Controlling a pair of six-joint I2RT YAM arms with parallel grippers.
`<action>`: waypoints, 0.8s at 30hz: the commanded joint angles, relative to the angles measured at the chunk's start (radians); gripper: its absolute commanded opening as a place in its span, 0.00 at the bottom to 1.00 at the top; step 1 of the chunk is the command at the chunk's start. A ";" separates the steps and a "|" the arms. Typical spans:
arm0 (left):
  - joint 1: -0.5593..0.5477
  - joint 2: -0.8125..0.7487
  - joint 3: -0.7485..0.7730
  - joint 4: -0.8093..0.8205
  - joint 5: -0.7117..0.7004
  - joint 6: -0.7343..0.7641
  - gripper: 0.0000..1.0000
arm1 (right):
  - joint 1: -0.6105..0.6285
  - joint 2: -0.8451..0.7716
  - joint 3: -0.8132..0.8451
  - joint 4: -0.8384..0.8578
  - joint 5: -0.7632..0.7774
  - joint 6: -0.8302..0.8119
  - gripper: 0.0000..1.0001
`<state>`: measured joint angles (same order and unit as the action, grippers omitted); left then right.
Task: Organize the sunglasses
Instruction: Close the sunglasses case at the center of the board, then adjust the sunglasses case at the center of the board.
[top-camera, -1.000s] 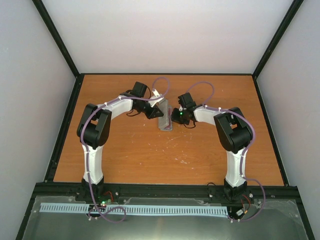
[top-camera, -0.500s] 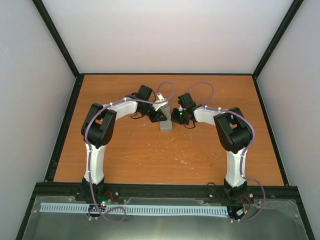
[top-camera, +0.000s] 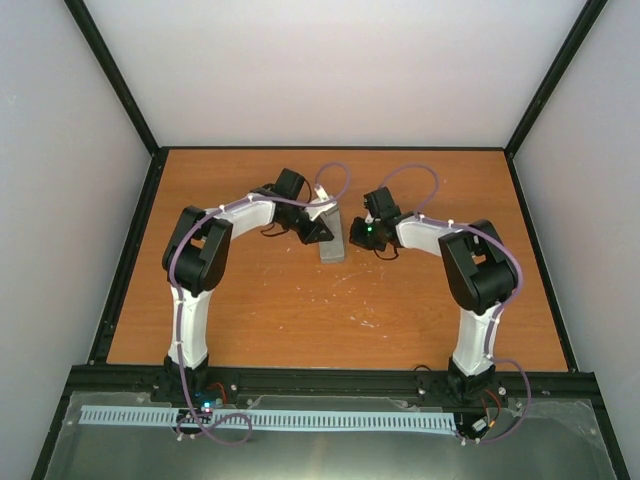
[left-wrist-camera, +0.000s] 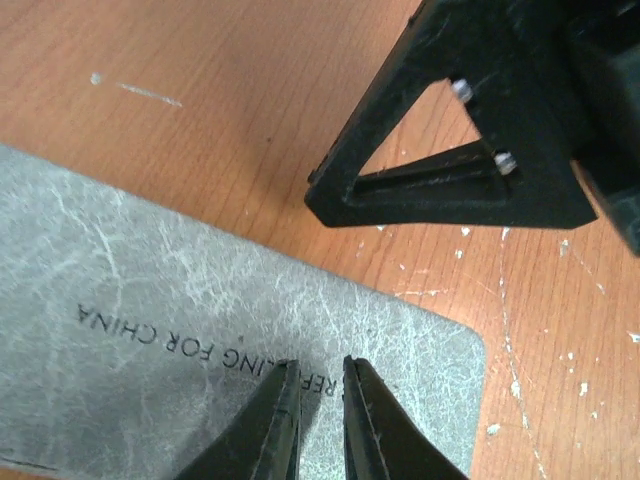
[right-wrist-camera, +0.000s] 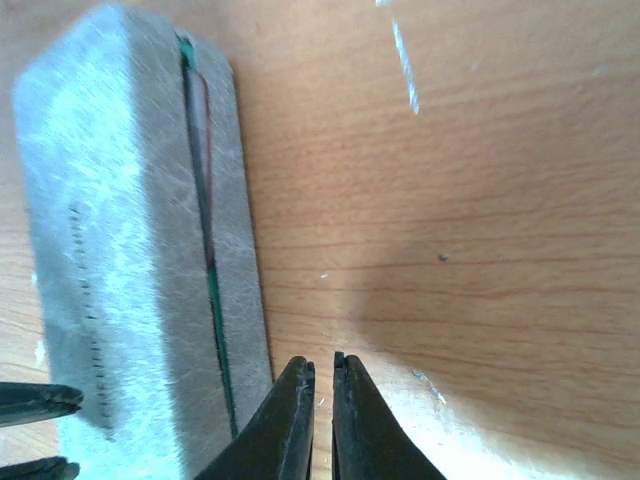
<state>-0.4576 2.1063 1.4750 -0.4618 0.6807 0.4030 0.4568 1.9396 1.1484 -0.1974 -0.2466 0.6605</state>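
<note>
The grey case (top-camera: 331, 243) lies closed on the wooden table, also seen in the left wrist view (left-wrist-camera: 150, 300) and the right wrist view (right-wrist-camera: 110, 230). The sunglasses are hidden inside; only a thin red line (right-wrist-camera: 206, 110) shows in the teal-lined seam. My left gripper (top-camera: 322, 232) is over the case, its nearly closed fingertips (left-wrist-camera: 320, 368) right at the lid and holding nothing. My right gripper (top-camera: 352, 236) is shut and empty just right of the case (right-wrist-camera: 322, 362), apart from it. Its finger (left-wrist-camera: 440, 170) shows in the left wrist view.
The wooden table (top-camera: 300, 300) has a black rim and pale walls on three sides. White scuff marks (top-camera: 368, 322) dot the wood in front of the case. Both arms reach inward toward the middle of the table.
The case lid has gone from open to shut as my left gripper moved right onto it. My right gripper has drawn back to the right, away from the case.
</note>
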 joint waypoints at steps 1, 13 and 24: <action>-0.007 -0.018 0.097 -0.037 0.023 0.009 0.16 | -0.029 -0.091 -0.004 -0.010 0.039 -0.015 0.07; -0.032 0.110 0.122 -0.117 0.015 0.045 0.14 | -0.091 -0.213 -0.112 0.022 0.042 0.007 0.07; -0.041 0.015 0.019 -0.097 -0.038 0.046 0.19 | -0.106 -0.214 -0.144 0.064 0.011 0.009 0.09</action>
<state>-0.4805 2.1597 1.5303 -0.4683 0.6994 0.4377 0.3584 1.7397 0.9966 -0.1780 -0.2214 0.6632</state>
